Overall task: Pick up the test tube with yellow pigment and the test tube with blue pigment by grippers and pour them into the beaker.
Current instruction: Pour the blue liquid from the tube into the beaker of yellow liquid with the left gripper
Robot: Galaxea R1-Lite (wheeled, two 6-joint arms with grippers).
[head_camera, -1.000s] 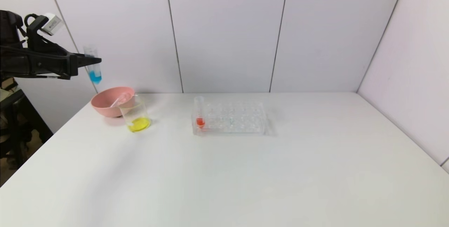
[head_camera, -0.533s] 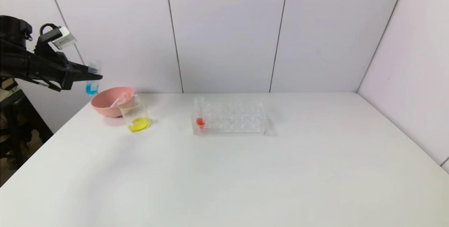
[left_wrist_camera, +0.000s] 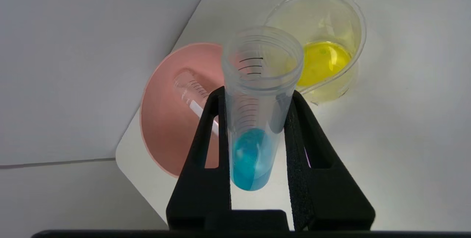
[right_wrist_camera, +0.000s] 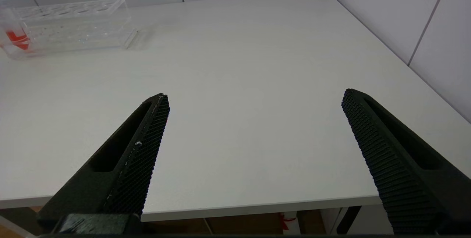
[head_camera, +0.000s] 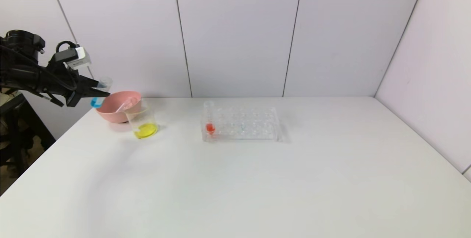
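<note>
Left gripper (head_camera: 105,93): raised at the table's far left corner, fingers (left_wrist_camera: 206,146) clamped on either side of the test tube with blue pigment (left_wrist_camera: 254,120). Arm partly cut off by the head view's edge.

Test tube with blue pigment: held between the fingers, tilted, open mouth past the fingertips and towards the beaker, blue liquid pooled in the rounded end nearer the palm. In the head view its lower part is partly hidden behind the fingers; only the mouth and a patch of blue show.

Beaker (head_camera: 142,121): beyond the fingertips, upright on the table (head_camera: 235,186), yellow liquid in its bottom. Stands just beside the bowl; whether they touch cannot be told.

Pink bowl: beneath and just beyond the left fingers. An empty clear tube (left_wrist_camera: 191,96) lies slanted in it, its lower end hidden behind one finger. Likely the yellow-pigment tube, though no yellow shows in it.

Tube rack (head_camera: 241,124): clear plastic, well apart from the left fingers, mid-table. One red-liquid tube (head_camera: 209,118) stands in its end slot. Remaining slots hard to make out through the clear plastic.

Right gripper (right_wrist_camera: 255,98): fingers spread wide, nothing between them, poised over the table's near edge, well away from the rack. Out of the head view.
</note>
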